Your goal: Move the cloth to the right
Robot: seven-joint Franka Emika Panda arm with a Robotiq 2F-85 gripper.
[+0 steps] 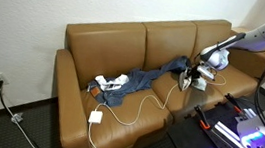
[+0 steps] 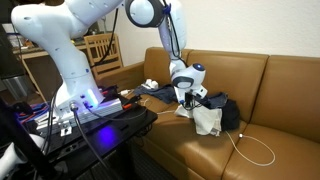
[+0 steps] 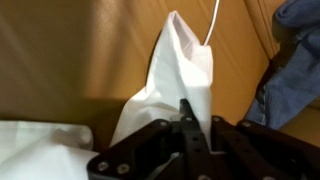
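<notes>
The cloth [image 3: 180, 70] is white and hangs from my gripper [image 3: 187, 112], whose fingers are shut on its lower part in the wrist view. In both exterior views the gripper [image 1: 194, 79] [image 2: 187, 98] holds the white cloth [image 2: 207, 120] lifted above the brown sofa seat [image 1: 138, 115], with the cloth's lower end draped near the cushion. A dark blue garment, like jeans [image 1: 152, 78], lies on the seat beside it and also shows in the wrist view [image 3: 295, 70].
A white charger with a cable [image 1: 97, 116] lies on the seat, and the cable [image 2: 255, 150] loops across the cushion. White items [image 1: 109, 82] sit on the jeans' end. A table with equipment [image 2: 90, 115] stands in front of the sofa.
</notes>
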